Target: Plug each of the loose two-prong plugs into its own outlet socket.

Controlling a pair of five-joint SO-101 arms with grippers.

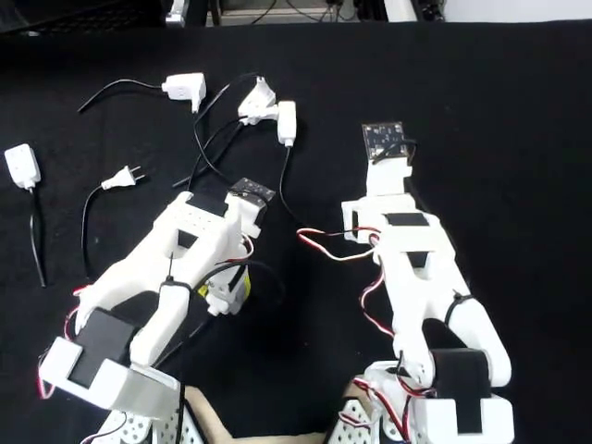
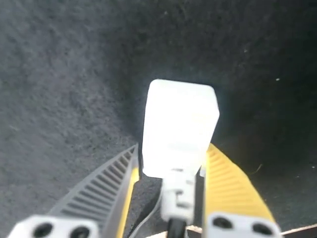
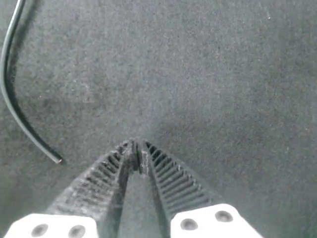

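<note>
My left gripper (image 2: 173,153) is part open around a white outlet socket (image 2: 179,124), which sits between the grey ridged finger (image 2: 111,181) and the yellow finger (image 2: 230,183) just above the black cloth. A cable leaves the socket's near end. In the high view this gripper (image 1: 225,294) points down under the left arm. My right gripper (image 3: 134,151) is shut on nothing, its tips close to the cloth. A loose two-prong plug (image 1: 122,178) lies at the left. Further white socket blocks lie at the back (image 1: 185,88) and at the back middle (image 1: 287,120).
A white adapter (image 1: 22,165) with a black lead lies at the far left. Black cables loop between the blocks (image 1: 208,148). A loose black cable end (image 3: 29,134) lies beside my right gripper. The right arm (image 1: 407,240) stands over bare black cloth.
</note>
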